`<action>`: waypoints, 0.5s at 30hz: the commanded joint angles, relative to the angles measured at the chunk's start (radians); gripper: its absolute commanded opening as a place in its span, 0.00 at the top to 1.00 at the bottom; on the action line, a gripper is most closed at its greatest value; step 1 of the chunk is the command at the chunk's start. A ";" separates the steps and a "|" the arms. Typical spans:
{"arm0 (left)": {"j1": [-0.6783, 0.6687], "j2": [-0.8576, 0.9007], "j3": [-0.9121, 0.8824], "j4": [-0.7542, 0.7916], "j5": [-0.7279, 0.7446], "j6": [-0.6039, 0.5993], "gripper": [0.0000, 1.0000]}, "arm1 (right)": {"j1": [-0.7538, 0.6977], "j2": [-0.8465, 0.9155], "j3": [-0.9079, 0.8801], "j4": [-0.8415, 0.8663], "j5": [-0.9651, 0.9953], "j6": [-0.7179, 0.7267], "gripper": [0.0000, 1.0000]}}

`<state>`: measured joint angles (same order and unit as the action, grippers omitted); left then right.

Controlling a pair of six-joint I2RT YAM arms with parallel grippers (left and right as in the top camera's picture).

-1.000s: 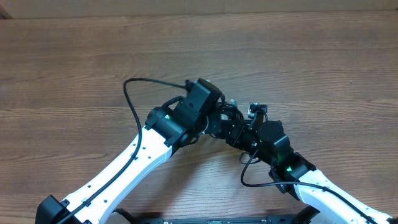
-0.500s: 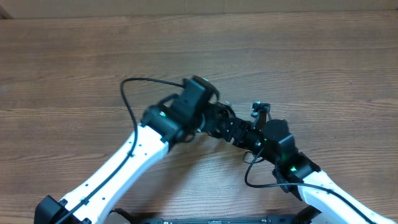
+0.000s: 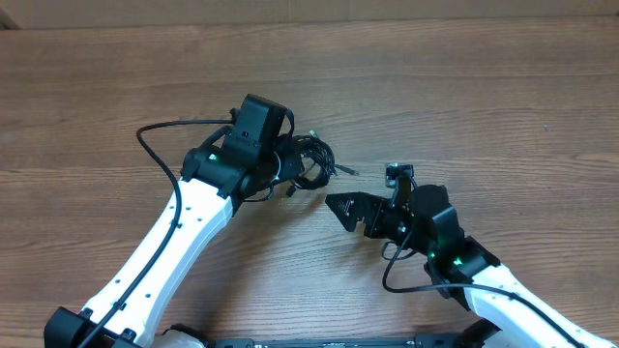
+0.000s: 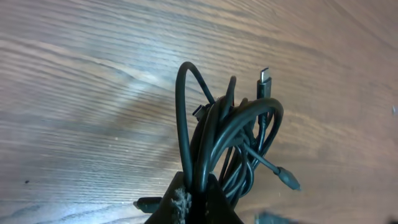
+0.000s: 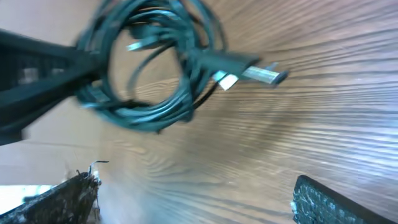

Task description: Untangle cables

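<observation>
Since the earlier overhead frame the two arms have drawn apart. The left gripper has swung up and to the left, taking the cables with it. The right gripper has let go and now sits well clear of the bundle, lower and to the right.

The left fingers are clamped together on the cables, pinching several strands at the base of the coil. In the left wrist view the cords loop over one another in a tight knot of coils, with plug ends sticking out at the top and lower right. The bundle hangs well above the tabletop. The right fingers stand wide apart with nothing between them, and the coil and a silver plug sit ahead of them in the blurred right wrist view.

By my judgement the task is at an early stage: one arm anchors the tangle and the other is between grasps, with no cord freed yet. The next move probably calls for the right gripper to pick a single loose strand or plug end, close on it alone, and draw it away from the left hold. Catching two strands would likely tighten the knot.
</observation>
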<state>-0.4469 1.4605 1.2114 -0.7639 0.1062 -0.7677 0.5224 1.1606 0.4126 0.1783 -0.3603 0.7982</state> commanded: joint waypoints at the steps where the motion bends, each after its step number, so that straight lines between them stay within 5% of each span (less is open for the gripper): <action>1: 0.000 -0.010 0.019 -0.014 0.090 0.127 0.96 | -0.003 0.029 0.008 0.028 0.072 -0.063 0.05; 4: 0.002 -0.010 0.019 -0.047 0.080 0.147 0.96 | -0.003 0.028 0.008 0.061 0.071 -0.102 0.22; 11: 0.002 -0.010 0.019 -0.066 0.067 0.271 0.96 | -0.003 0.028 0.008 0.074 0.018 -0.133 0.34; 15: 0.002 -0.010 0.019 -0.040 0.071 0.273 0.96 | -0.003 0.028 0.008 0.056 -0.055 -0.030 0.40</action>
<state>-0.4469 1.4605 1.2114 -0.8192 0.1558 -0.5449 0.5224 1.1896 0.4126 0.2375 -0.3531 0.7101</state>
